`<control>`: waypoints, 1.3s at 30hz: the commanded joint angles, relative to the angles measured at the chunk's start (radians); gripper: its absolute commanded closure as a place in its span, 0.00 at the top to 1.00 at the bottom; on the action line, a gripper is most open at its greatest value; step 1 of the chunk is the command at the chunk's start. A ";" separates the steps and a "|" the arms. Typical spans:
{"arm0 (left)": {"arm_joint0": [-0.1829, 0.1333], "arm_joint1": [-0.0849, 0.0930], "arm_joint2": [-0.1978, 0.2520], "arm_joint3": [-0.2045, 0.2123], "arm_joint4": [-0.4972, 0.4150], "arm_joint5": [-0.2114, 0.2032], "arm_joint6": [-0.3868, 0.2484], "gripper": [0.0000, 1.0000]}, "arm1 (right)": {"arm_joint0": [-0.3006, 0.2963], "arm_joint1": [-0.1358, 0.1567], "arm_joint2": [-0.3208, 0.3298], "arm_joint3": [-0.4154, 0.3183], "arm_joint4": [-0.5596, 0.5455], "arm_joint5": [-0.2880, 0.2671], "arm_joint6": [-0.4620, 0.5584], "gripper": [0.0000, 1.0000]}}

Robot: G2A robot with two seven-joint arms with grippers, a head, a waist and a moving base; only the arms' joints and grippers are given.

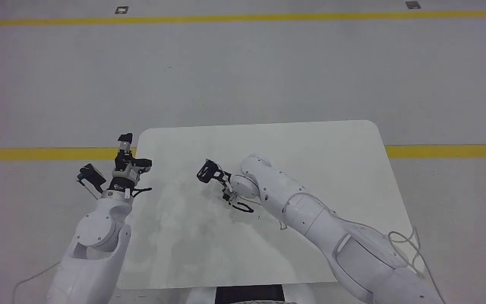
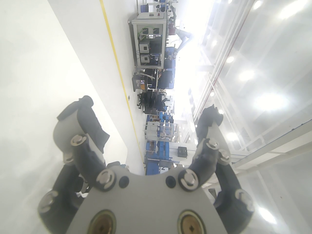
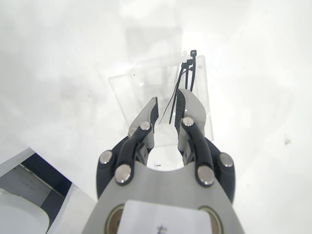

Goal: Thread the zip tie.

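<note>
Currently | right gripper [image 3: 167, 94] part open over zip ties [image 3: 185, 74] on clear stand [image 3: 126, 93] | left gripper [image 2: 148, 104] spread, empty | best: pinch one tie singly

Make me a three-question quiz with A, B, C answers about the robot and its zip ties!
1. Where are the zip ties?
A) on a clear plastic stand on the table
B) on the floor
C) inside a blue box

2. What colour are they?
A) red
B) black
C) yellow

3. How is the left end effector?
A) shut on a tie
B) open and empty
C) holding a cup

Answers:
1 A: the right wrist view shows them on the clear stand, just ahead of the part-open right end effector.
2 B: every tie looks black against the white table.
3 B: its fingers are spread wide with nothing between them.
</note>
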 commanded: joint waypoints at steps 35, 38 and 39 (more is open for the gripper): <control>0.000 0.000 0.000 0.000 0.000 0.000 0.000 1.00 | 0.001 -0.019 0.044 0.026 0.005 -0.004 0.061 0.15; 0.000 0.000 0.000 0.000 0.000 0.000 0.000 1.00 | 0.000 -0.022 0.044 0.027 0.004 -0.004 0.053 0.16; 0.000 0.000 0.000 0.000 0.000 0.000 0.000 1.00 | -0.001 -0.022 0.045 0.027 0.006 -0.007 0.048 0.16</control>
